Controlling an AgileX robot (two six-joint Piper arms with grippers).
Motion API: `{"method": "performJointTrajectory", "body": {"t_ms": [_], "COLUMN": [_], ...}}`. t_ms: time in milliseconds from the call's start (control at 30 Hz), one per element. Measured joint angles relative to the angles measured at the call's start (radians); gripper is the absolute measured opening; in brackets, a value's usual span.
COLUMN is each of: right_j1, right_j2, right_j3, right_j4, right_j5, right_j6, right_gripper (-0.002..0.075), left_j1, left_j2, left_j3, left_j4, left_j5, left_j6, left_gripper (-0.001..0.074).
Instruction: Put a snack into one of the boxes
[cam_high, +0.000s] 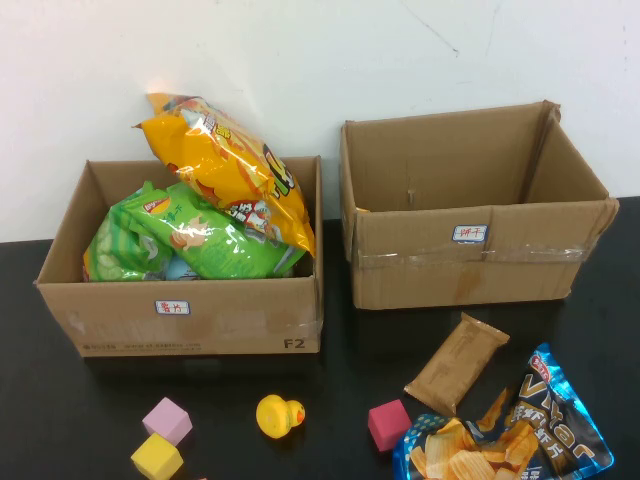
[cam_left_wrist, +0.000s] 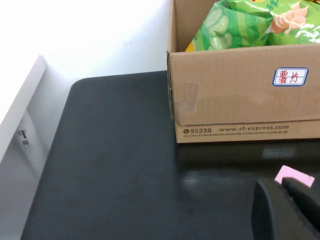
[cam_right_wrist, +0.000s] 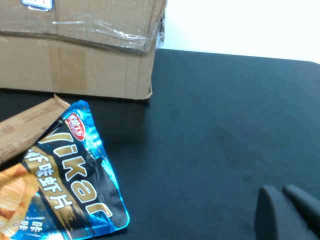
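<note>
on the black tabletop (cam_high: 30, 400) i am looking at two cardboard boxes side by side: the left box (cam_high: 190, 320) is already holding a yellow chip bag (cam_high: 225, 165) leaning over green snack bags (cam_high: 190, 240), while the right box (cam_high: 470, 270) is showing nothing inside from the high view. i am judging the task as barely begun for the remaining snacks: the blue chip bag (cam_high: 510, 430) and the brown packet (cam_high: 458, 362) are lying on the tabletop in front of the right box, ungripped. the left claw (cam_left_wrist: 292, 210) is sitting low near the left box beside a pink cube (cam_left_wrist: 295, 176), and the right claw (cam_right_wrist: 290, 212) is sitting near the blue bag; each is showing only dark fingers close together, holding nothing. what is left is picking and dropping a snack.
</note>
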Motion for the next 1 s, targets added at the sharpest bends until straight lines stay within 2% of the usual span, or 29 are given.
{"method": "performJointTrajectory", "body": {"t_ms": [767, 867, 933, 1000], "right_j1": [0.000, 0.000, 0.000, 0.000], "right_j2": [0.000, 0.000, 0.000, 0.000], "right_j3": [0.000, 0.000, 0.000, 0.000], "right_j4": [0.012, 0.105, 0.240, 0.450], "right_j5": [0.000, 0.000, 0.005, 0.011], "right_j6": [0.000, 0.002, 0.019, 0.074], "right_gripper": [-0.0001, -0.0001, -0.0001, -0.0001], "left_j1": [0.000, 0.000, 0.000, 0.000], "left_j2": [0.000, 0.000, 0.000, 0.000], "left_j3": [0.000, 0.000, 0.000, 0.000], "left_j4": [0.000, 0.000, 0.000, 0.000], "left_j5": [0.000, 0.000, 0.000, 0.000], "left_j6": [0.002, 0.002, 0.002, 0.002], "left_gripper": [-0.0001, -0.0001, -0.0001, -0.0001]}}
